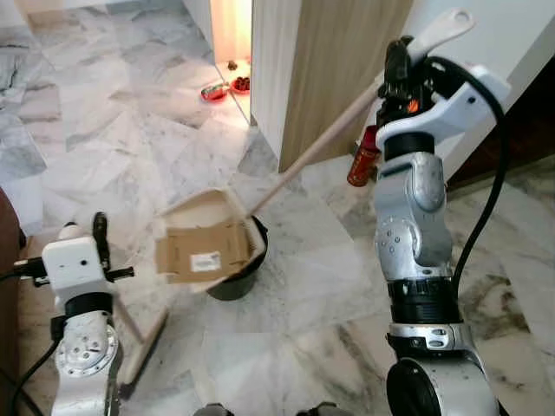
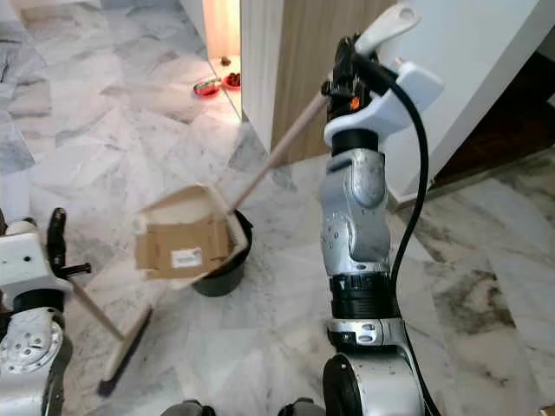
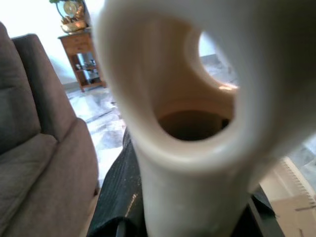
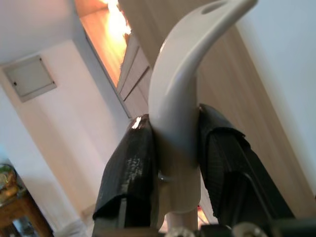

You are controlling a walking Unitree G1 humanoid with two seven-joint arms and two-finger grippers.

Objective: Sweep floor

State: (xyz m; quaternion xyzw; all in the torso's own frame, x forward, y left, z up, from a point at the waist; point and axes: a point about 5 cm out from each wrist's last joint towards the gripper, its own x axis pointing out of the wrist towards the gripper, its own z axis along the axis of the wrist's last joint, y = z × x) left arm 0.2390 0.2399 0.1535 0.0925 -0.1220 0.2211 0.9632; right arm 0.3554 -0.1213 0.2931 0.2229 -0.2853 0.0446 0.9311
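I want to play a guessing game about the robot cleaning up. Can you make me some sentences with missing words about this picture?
1. The right gripper holds the long handle of the ____.
2. A piece of ____ lies in the dustpan, over the black bucket.
3. The left gripper holds the handle of the ____, its head down on the floor.
4. The floor is made of grey and white ____.

Missing words: dustpan; cardboard; broom; marble

dustpan (image 1: 211, 245): cream, long wooden handle, centre frame; pan tilted over black bucket (image 1: 238, 276), cardboard piece (image 1: 204, 253) in it; handle runs up-right, white hooked tip upper right
broom (image 1: 141, 344): lower left, slanted, dark bristle head on marble floor (image 1: 130, 130)
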